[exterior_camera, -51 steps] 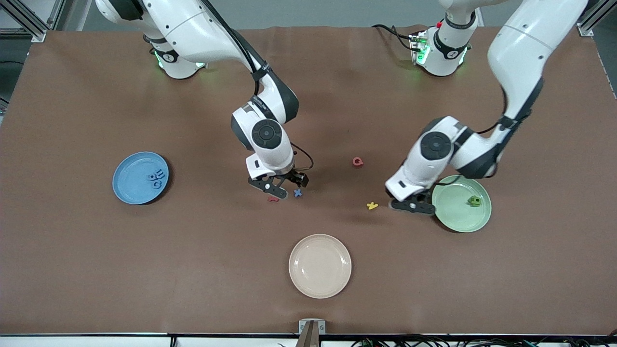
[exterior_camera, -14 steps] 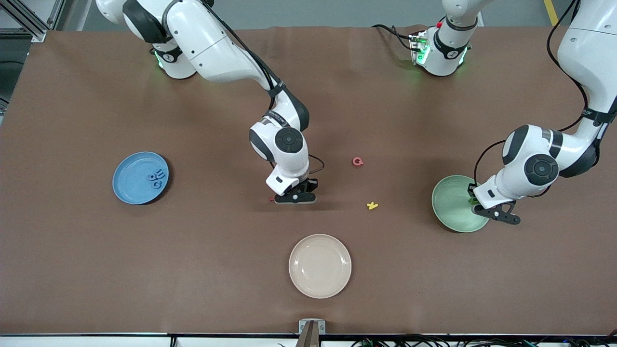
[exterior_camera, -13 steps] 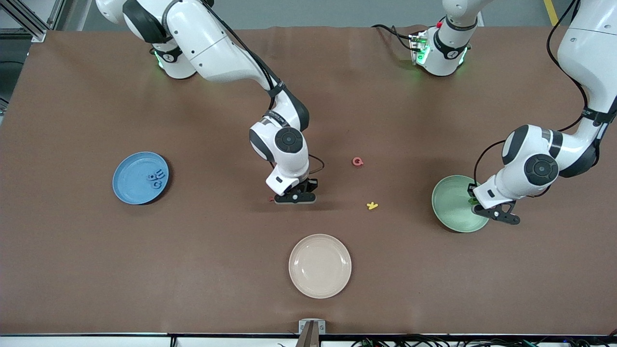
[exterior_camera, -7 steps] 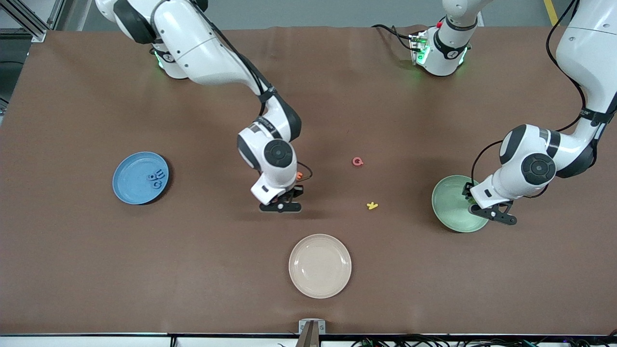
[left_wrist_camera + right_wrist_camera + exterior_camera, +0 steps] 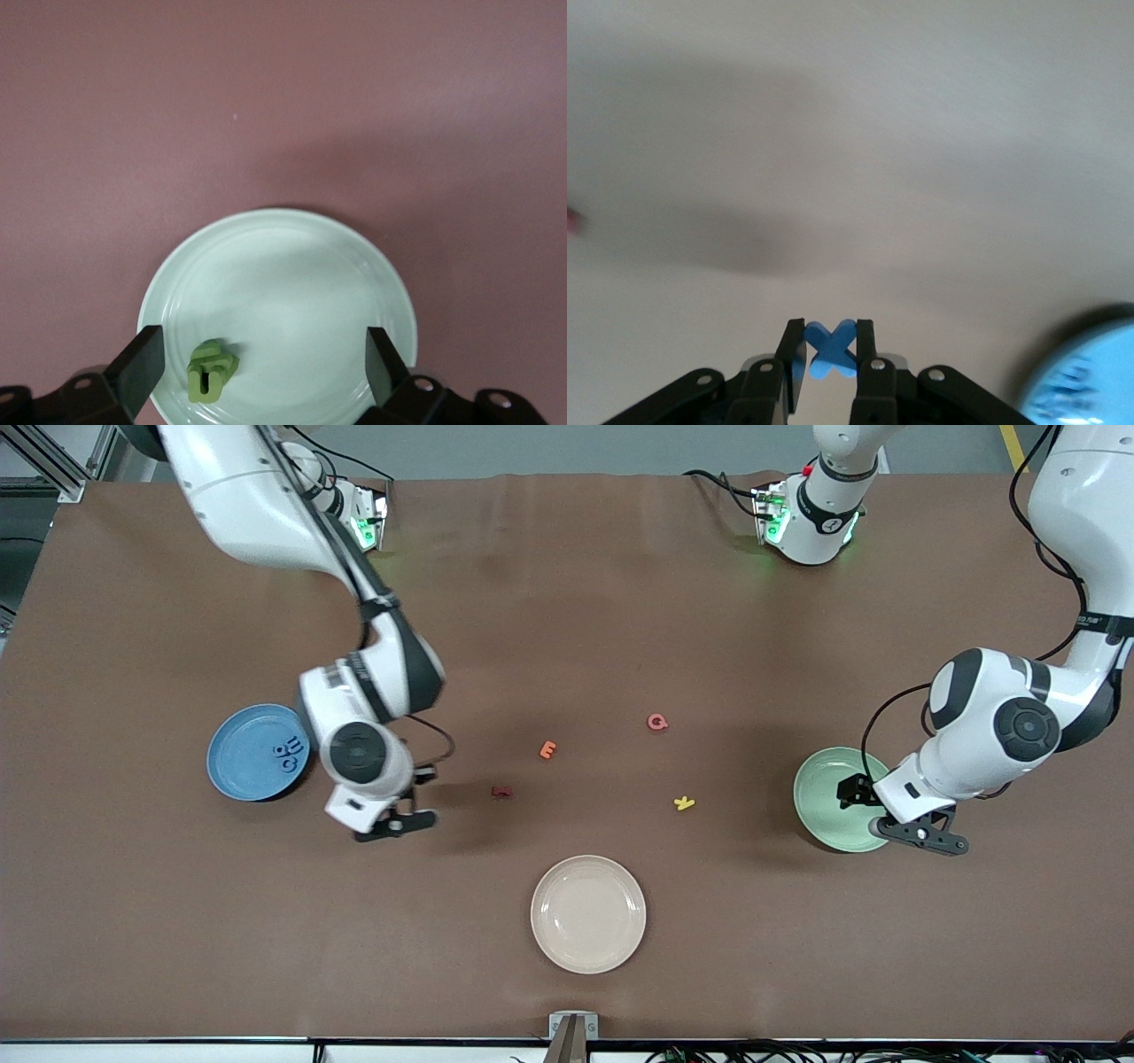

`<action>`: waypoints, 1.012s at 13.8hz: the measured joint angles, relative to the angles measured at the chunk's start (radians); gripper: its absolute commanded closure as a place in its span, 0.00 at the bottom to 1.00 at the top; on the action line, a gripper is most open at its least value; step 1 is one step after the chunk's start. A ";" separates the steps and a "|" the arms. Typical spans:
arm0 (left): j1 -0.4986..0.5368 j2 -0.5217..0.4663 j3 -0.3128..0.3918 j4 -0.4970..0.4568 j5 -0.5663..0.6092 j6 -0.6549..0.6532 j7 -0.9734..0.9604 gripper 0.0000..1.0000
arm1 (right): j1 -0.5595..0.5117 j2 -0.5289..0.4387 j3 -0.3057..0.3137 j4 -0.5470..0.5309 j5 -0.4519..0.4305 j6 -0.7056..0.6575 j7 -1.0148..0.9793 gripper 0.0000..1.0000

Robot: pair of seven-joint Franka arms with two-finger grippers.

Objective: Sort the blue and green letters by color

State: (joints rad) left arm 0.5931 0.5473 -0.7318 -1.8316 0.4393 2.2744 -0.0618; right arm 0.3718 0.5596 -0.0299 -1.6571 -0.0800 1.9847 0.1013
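Note:
My right gripper (image 5: 396, 824) (image 5: 829, 347) is shut on a blue X letter (image 5: 831, 348) and holds it over bare table beside the blue plate (image 5: 232, 775). That plate holds three blue letters (image 5: 290, 751); its edge shows in the right wrist view (image 5: 1090, 390). My left gripper (image 5: 921, 837) (image 5: 261, 376) is open and empty over the green plate (image 5: 824, 802) (image 5: 292, 274). A small heap of olive-green letters (image 5: 211, 370) lies on that plate; in the front view the gripper hides it.
An orange E (image 5: 548, 749), a dark red letter (image 5: 502, 790), a pink Q (image 5: 656, 722) and a yellow letter (image 5: 683, 803) lie on the brown table mid-way between the plates. An empty cream plate (image 5: 588, 913) sits nearer the front camera.
My right gripper closed on the blue X beside the red letter, lifted it and carried it toward the blue plate, uncovering the orange E. My left gripper moved across the green plate.

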 measured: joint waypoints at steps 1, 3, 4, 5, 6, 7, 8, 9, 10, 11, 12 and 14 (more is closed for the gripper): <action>0.001 -0.014 -0.003 0.015 -0.007 -0.008 -0.021 0.00 | -0.049 -0.046 -0.001 -0.071 0.000 0.028 -0.080 1.00; 0.002 -0.048 -0.010 0.046 -0.014 -0.041 -0.056 0.00 | -0.144 -0.129 -0.002 -0.225 0.000 0.128 -0.225 1.00; 0.003 -0.062 -0.020 0.067 -0.015 -0.077 -0.071 0.00 | -0.188 -0.161 -0.002 -0.308 0.000 0.200 -0.293 1.00; 0.003 -0.074 -0.033 0.095 -0.015 -0.125 -0.084 0.00 | -0.232 -0.186 -0.002 -0.387 0.000 0.276 -0.361 1.00; 0.004 -0.083 -0.048 0.131 -0.015 -0.182 -0.092 0.00 | -0.279 -0.201 -0.002 -0.458 0.000 0.347 -0.429 1.00; 0.004 -0.092 -0.062 0.167 -0.015 -0.239 -0.095 0.00 | -0.326 -0.209 -0.002 -0.510 0.000 0.400 -0.495 0.99; 0.004 -0.101 -0.076 0.207 -0.015 -0.297 -0.097 0.00 | -0.377 -0.212 -0.001 -0.544 0.000 0.432 -0.565 0.99; 0.004 -0.107 -0.086 0.243 -0.016 -0.350 -0.097 0.00 | -0.424 -0.212 -0.001 -0.559 0.000 0.443 -0.624 0.97; 0.004 -0.111 -0.092 0.276 -0.016 -0.394 -0.096 0.00 | -0.464 -0.213 -0.001 -0.564 0.000 0.445 -0.670 0.84; 0.002 -0.115 -0.095 0.304 -0.020 -0.427 -0.096 0.00 | -0.493 -0.213 0.000 -0.565 0.000 0.444 -0.699 0.05; -0.005 -0.121 -0.092 0.327 -0.031 -0.454 -0.095 0.00 | -0.511 -0.213 0.000 -0.565 0.000 0.443 -0.713 0.00; -0.069 -0.156 -0.023 0.357 -0.052 -0.502 -0.093 0.00 | -0.518 -0.215 0.004 -0.565 0.000 0.439 -0.717 0.00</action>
State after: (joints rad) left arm 0.5242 0.3909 -0.7551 -1.4744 0.3876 1.7726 -0.1551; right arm -0.1460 0.3449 -0.0255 -2.2224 -0.0804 2.4240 -0.6161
